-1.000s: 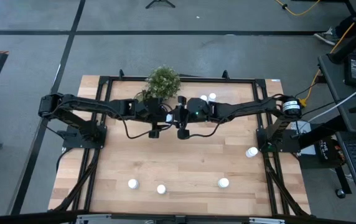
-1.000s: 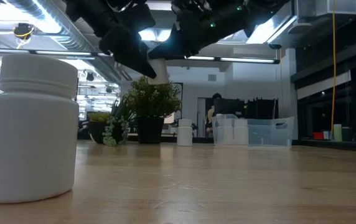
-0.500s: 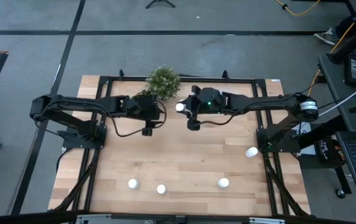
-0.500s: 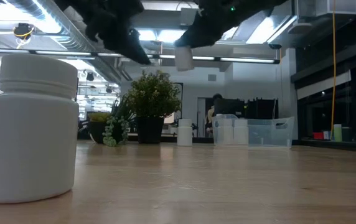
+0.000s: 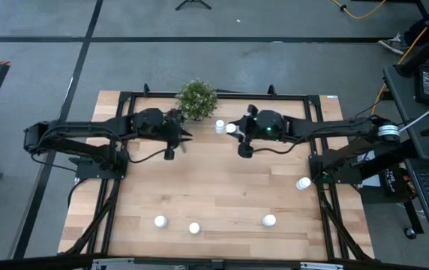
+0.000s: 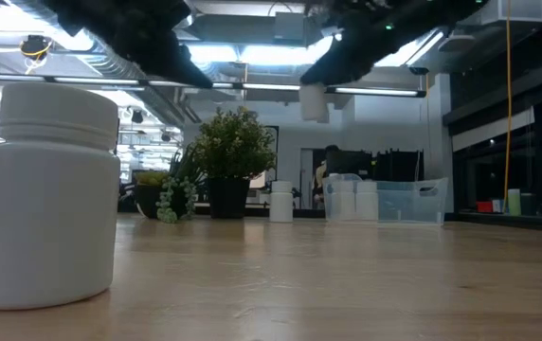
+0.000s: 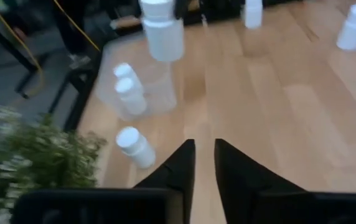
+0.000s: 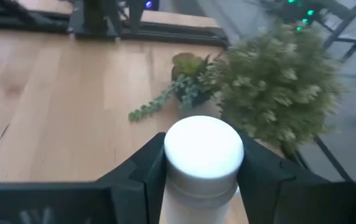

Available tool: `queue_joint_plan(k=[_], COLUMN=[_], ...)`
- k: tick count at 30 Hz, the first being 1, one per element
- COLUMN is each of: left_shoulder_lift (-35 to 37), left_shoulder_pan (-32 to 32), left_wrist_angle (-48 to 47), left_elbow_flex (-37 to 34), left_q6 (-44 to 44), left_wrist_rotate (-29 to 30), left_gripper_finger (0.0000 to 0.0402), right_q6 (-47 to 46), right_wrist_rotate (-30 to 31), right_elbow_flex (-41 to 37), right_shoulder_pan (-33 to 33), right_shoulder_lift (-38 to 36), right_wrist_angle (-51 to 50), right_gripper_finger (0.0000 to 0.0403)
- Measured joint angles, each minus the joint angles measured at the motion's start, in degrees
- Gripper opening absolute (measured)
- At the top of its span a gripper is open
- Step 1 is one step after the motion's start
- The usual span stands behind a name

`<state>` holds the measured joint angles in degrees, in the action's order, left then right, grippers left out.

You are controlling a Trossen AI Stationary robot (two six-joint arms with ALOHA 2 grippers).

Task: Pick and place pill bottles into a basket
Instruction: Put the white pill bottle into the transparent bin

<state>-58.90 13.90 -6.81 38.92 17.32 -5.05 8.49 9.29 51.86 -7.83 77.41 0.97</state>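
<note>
Wooden tabletop [image 5: 214, 187] framed by black rails, seen from above, with grey floor around it. Right pincer [image 5: 233, 130], upper centre of the high view, is clamped on one pill bottle [image 8: 204, 155]; the right wrist view shows the white cap gripped between the two dark fingers [image 8: 262, 171], and the low view shows the bottle hanging well above the wood [image 6: 315, 102]. It is carried high, presumably to clear the basket wall before release. The basket [image 6: 385, 201], a clear shallow dish, sits at the upper edge of the tabletop just right of the potted plant [image 5: 197, 98]; in the low view it already holds several white bottles. From above it is hard to make out beneath the right arm. One standing bottle [image 5: 219, 125] rests just beside the plant, outside the dish.

Left pincer [image 5: 171, 152], upper left of centre, holds nothing; its fingers [image 7: 178, 165] are nearly pressed together with a narrow gap between them, pointing over bare wood. That arm appears to be waiting clear of the carrying arm.

Remaining bottles: three in a row along the lower part of the high view [image 5: 160, 221], [image 5: 194, 228], [image 5: 269, 220], and one at the right edge [image 5: 303, 183]. These probably await later pick-ups.
</note>
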Motion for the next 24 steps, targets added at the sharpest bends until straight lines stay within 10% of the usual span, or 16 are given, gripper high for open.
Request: queue_joint_plan(k=[7,24], left_shoulder_lift=[5.5,6.6], left_shoulder_pan=[0.7,0.8], left_wrist_angle=[6.5,7.1], left_elbow_flex=[-5.4,-8.5], left_q6=[1.7,-1.7], left_wrist_rotate=[0.0,0.9], left_gripper_finger=[0.0005,0.0004], right_q6=[-4.9,-23.2], right_wrist_rotate=[3.2,34.9], right_elbow_flex=[-10.9,-17.7], right_shoulder_pan=[-1.1,-1.6], right_shoulder_lift=[-8.3,-15.4], right_wrist_angle=[7.4,-1.5], right_gripper_finger=[0.0149,0.0149])
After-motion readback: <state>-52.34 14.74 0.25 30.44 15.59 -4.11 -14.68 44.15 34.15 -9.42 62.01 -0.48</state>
